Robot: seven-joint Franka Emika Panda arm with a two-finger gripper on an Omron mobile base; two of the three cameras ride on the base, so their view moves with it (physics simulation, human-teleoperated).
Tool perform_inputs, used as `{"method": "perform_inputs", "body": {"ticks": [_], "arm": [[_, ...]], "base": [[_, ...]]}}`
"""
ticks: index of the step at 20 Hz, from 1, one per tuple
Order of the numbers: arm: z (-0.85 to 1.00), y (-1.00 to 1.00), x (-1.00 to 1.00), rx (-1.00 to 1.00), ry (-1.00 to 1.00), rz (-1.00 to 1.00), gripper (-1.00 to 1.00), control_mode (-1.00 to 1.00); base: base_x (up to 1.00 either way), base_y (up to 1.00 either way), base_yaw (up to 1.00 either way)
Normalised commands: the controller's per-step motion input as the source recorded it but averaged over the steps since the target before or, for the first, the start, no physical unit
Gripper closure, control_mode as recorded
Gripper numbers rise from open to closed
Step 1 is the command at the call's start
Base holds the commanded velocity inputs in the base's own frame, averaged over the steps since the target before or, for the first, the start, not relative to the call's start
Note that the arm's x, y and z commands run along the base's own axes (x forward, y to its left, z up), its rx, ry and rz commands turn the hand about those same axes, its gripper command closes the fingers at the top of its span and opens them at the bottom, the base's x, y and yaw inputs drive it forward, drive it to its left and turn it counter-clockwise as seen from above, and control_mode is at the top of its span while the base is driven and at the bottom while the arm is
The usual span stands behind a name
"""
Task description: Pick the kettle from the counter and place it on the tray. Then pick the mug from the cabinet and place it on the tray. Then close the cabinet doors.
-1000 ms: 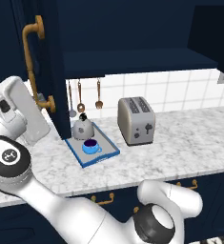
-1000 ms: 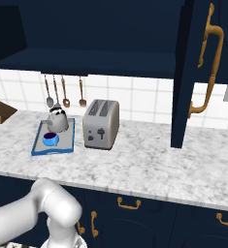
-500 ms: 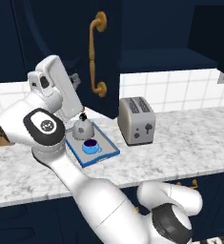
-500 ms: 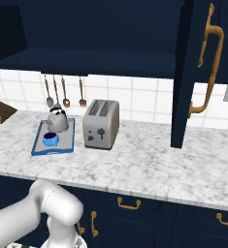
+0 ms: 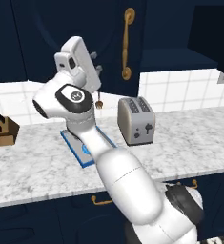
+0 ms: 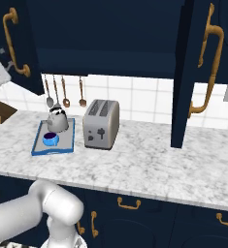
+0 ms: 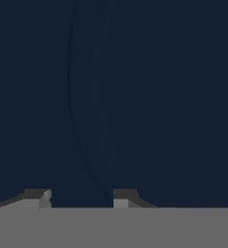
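We find the left dark navy panel door (image 5: 85, 38) swung nearly shut, its long curved brass-gold handle (image 5: 127, 43) just right of the claw (image 7: 81, 197). The claw faces the navy panel close up, its two dark tips parted with nothing between them; likely it pushes rather than grips. Well below the claw, the flat blue-rimmed tray (image 6: 55, 140) carries the squat silver-grey kettle (image 6: 57, 119) and small bright blue mug (image 6: 50, 139), so both placements look done. The right navy door (image 6: 186, 72) stands open, edge-on, far right. In the left base view the white arm covers most of the tray; whether the fingertips touch the panel we cannot tell.
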Motion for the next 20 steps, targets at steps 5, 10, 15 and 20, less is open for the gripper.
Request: {"method": "perform_inputs", "body": {"ticks": [5,10,15,20], "arm": [[0.97,-0.05,0.17,0.00,-0.10,0.05,1.00,-1.00],[0.73,0.04,0.43,0.01,-0.07,0.06,1.00,-1.00],[0.01,-0.09,1.00,0.06,0.23,0.04,1.00,-1.00],[-0.27,-0.20,0.90,0.05,0.09,0.13,1.00,-1.00]], "base": [[0.00,0.00,0.00],[0.00,0.00,0.00],[0.00,0.00,0.00],[0.00,0.00,0.00]]}}
